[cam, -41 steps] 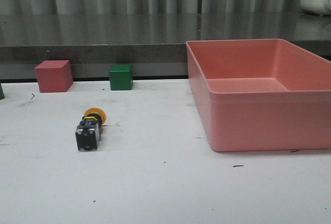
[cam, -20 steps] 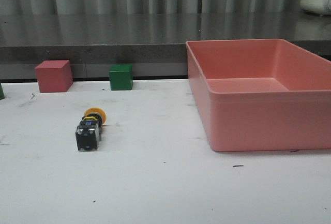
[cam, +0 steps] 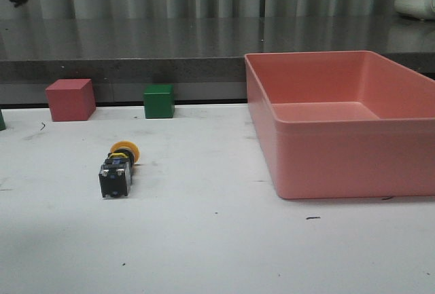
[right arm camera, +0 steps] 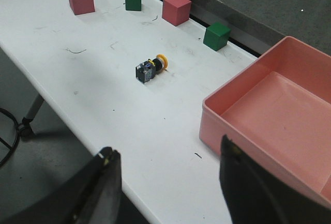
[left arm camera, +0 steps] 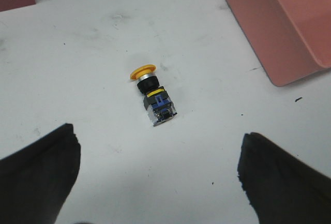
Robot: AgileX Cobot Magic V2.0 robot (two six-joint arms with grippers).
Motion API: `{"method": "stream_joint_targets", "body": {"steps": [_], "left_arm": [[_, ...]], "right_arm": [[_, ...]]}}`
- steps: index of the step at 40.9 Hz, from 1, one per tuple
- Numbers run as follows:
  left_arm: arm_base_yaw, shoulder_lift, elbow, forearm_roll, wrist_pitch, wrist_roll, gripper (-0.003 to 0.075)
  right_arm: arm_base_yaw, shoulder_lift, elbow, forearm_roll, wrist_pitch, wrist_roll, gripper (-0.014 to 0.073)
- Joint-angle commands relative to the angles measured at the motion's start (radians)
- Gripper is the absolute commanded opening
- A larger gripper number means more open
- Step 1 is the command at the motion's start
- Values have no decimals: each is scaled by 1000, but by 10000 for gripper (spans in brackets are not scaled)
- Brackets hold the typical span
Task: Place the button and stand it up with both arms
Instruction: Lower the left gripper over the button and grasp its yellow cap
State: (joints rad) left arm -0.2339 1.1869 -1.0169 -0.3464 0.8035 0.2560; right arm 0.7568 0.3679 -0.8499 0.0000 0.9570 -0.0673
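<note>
The scene is lit evenly and softly from above, with only faint shadows cast on the white table (cam: 224, 240). The dark ledge (cam: 136, 36) behind shows dull reflections of the curtain. The left wrist fingers (left arm camera: 36, 177) are rendered as blurred, featureless black shapes.

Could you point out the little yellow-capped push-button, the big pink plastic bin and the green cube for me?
Yellow-capped push-button (cam: 116, 172): front view, on its black blocky base.
Big pink plastic bin (cam: 353, 161): front view, on its near wall.
Green cube (cam: 159, 102): front view, on its front face.
</note>
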Motion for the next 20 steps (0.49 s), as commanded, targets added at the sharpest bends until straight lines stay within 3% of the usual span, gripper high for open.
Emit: {"method": "stream_joint_targets", "body": {"steps": [1, 5, 12, 20], "left_arm": [[-21, 66, -97, -27, -4, 0, 600], [-63, 173, -182, 17, 50, -83, 600], [-154, 350, -346, 255, 188, -335, 599], [-166, 532, -523, 249, 306, -413, 600]], "right_arm": [[-5, 9, -20, 0, -81, -10, 447], [-5, 9, -20, 0, -80, -10, 447], [-5, 9, -20, 0, -80, -10, 447], [-5, 9, -20, 0, -80, -10, 447]]}}
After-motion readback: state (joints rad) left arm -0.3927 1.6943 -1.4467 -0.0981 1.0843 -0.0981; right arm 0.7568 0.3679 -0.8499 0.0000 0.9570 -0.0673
